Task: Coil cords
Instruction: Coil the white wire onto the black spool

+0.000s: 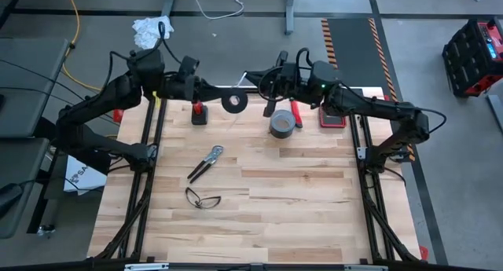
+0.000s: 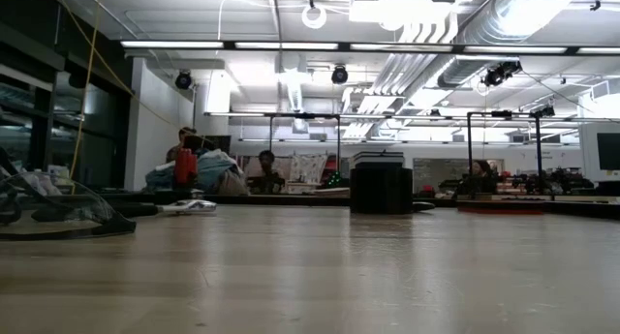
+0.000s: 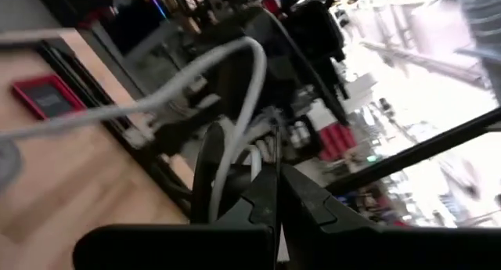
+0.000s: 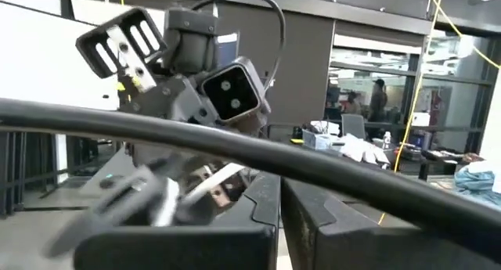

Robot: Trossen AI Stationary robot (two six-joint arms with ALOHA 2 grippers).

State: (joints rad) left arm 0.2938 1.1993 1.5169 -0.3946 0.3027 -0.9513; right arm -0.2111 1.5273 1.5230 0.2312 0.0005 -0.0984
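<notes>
A small black round spool point(image 1: 233, 102) with the thin white cord point(image 3: 244, 98) on it hangs above the table's far edge, at the tip of my left gripper point(image 1: 223, 98), which is shut on it. The cord loops off the spool in a slack bow. My right gripper point(image 1: 266, 82) faces it from the right, close by. It is shut, and a white strip of cord point(image 4: 215, 182) reaches its fingertips. The low view shows neither gripper. My left gripper pinches the spool at its black rim point(image 3: 235, 193) between its two shut fingers, coming level from the table's left. The spool is lifted clear of the table and held flat, its round face up. My right gripper comes about level from the table's right and has the white cord's end point(image 4: 235, 173) at its fingertips. Its own fingers hide the place of contact. The cord between it and the spool is slack.
A grey tape roll point(image 1: 281, 123) lies just nearer than the grippers, with a red-handled tool point(image 1: 296, 112) and a red box point(image 1: 332, 118) to its right. A red-and-black thing point(image 1: 199, 114) stands under the left arm. Pliers point(image 1: 206, 162) and glasses point(image 1: 203, 199) lie mid-table.
</notes>
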